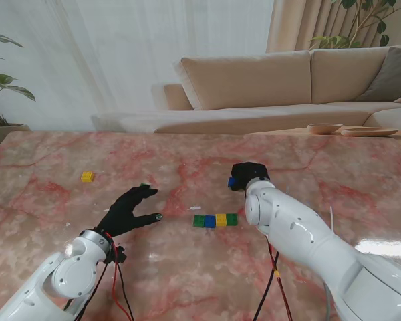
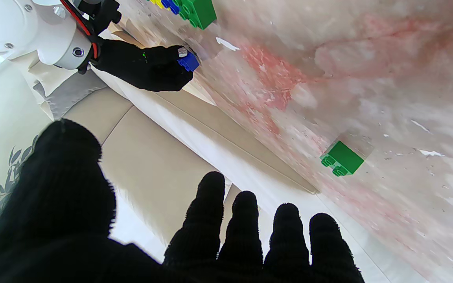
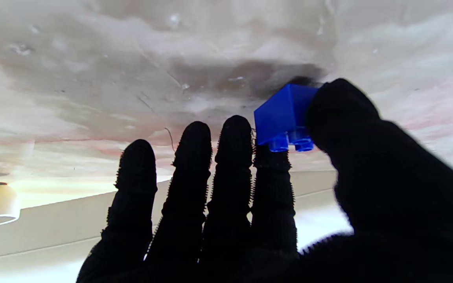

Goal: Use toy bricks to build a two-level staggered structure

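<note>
The right robot hand [image 1: 248,175] pinches a blue brick [image 3: 283,120] between thumb and forefinger, just beyond the brick row [image 1: 215,220] of green, blue, yellow and green, which looks like the first level. I judge the second level is starting: that brick must come back over the row and seat across a seam. The left robot hand [image 1: 128,210] hangs spread and empty, left of the row, near a loose green brick [image 2: 342,158]. A yellow brick [image 1: 87,176] lies far left of the row on the pink marble desk [image 1: 47,160]; a beige sofa [image 1: 281,80] stands behind.
</note>
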Action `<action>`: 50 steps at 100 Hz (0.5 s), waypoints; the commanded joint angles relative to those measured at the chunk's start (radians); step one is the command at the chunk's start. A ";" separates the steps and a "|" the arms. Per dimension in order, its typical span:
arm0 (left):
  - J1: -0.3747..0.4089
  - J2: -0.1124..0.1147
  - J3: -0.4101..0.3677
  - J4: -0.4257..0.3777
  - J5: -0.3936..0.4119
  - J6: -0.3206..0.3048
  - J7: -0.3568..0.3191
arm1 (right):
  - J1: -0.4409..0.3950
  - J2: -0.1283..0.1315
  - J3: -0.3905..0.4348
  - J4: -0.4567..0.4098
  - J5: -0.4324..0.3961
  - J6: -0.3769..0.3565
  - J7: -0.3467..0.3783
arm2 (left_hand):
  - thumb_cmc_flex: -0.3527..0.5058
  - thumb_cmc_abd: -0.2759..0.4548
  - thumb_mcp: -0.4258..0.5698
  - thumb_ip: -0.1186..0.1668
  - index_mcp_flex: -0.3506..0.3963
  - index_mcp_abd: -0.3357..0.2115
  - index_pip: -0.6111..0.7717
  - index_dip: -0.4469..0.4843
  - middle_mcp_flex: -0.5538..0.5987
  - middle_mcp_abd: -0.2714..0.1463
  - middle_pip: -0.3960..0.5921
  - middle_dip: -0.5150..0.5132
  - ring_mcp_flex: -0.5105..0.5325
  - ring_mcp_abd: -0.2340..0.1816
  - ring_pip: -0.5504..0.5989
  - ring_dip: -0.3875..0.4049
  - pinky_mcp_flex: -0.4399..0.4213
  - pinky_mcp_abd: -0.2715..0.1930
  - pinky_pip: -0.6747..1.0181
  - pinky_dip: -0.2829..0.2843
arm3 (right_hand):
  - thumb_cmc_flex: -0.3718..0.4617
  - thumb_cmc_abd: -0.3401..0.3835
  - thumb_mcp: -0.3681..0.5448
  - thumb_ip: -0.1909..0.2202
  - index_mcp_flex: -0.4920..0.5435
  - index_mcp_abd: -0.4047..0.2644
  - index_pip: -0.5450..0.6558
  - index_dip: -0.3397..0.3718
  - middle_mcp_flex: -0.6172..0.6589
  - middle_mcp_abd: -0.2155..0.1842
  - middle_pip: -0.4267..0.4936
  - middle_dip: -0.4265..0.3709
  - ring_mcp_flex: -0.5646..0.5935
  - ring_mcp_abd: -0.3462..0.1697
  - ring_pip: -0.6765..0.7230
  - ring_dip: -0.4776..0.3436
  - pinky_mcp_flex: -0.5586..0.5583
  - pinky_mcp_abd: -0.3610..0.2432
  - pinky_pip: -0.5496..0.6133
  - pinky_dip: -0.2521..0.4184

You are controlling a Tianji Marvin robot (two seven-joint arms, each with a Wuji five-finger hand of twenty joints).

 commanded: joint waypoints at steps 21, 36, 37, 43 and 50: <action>0.004 -0.002 0.008 0.006 0.004 -0.006 0.011 | -0.099 0.061 0.083 -0.128 -0.058 0.014 0.019 | -0.012 0.021 0.026 0.031 0.019 -0.001 -0.011 -0.010 -0.019 -0.020 -0.016 -0.013 -0.001 -0.058 -0.032 -0.013 -0.009 -0.050 -0.045 0.016 | 0.069 0.012 0.036 -0.022 0.057 -0.105 0.103 -0.003 0.026 -0.026 -0.011 0.037 0.033 -0.024 0.021 0.013 0.008 0.000 0.035 0.001; 0.004 -0.002 0.012 0.006 0.006 -0.008 0.015 | -0.147 0.086 0.121 -0.191 -0.101 0.019 0.025 | -0.013 0.025 0.029 0.031 0.019 -0.003 -0.009 -0.009 -0.019 -0.020 -0.017 -0.013 -0.003 -0.058 -0.033 -0.013 -0.010 -0.051 -0.049 0.017 | 0.066 0.013 0.035 -0.022 0.057 -0.106 0.106 -0.005 0.028 -0.025 -0.015 0.041 0.032 -0.022 0.019 0.014 0.007 0.001 0.035 0.000; 0.004 -0.002 0.013 0.006 0.006 -0.008 0.015 | -0.149 0.087 0.123 -0.193 -0.103 0.019 0.026 | -0.013 0.025 0.029 0.032 0.019 -0.002 -0.010 -0.009 -0.020 -0.019 -0.017 -0.014 -0.004 -0.059 -0.033 -0.013 -0.010 -0.051 -0.050 0.017 | 0.065 0.013 0.035 -0.022 0.057 -0.106 0.106 -0.005 0.027 -0.025 -0.016 0.041 0.031 -0.022 0.019 0.014 0.007 0.001 0.035 0.000; 0.003 -0.002 0.015 0.006 0.007 -0.010 0.015 | -0.158 0.092 0.128 -0.199 -0.110 0.015 0.027 | -0.014 0.025 0.030 0.032 0.018 -0.002 -0.009 -0.009 -0.020 -0.019 -0.018 -0.014 -0.004 -0.059 -0.033 -0.013 -0.010 -0.051 -0.051 0.018 | 0.064 0.013 0.034 -0.022 0.054 -0.104 0.106 -0.007 0.025 -0.024 -0.018 0.041 0.030 -0.023 0.017 0.013 0.005 0.001 0.033 -0.001; 0.002 -0.001 0.016 0.005 0.008 -0.011 0.012 | -0.165 0.095 0.131 -0.200 -0.110 0.013 0.032 | -0.014 0.026 0.032 0.032 0.018 -0.002 -0.009 -0.009 -0.020 -0.019 -0.020 -0.015 -0.005 -0.058 -0.034 -0.013 -0.010 -0.052 -0.053 0.018 | 0.064 0.014 0.035 -0.022 0.053 -0.104 0.106 -0.008 0.025 -0.025 -0.019 0.043 0.028 -0.023 0.016 0.013 0.004 0.001 0.032 -0.002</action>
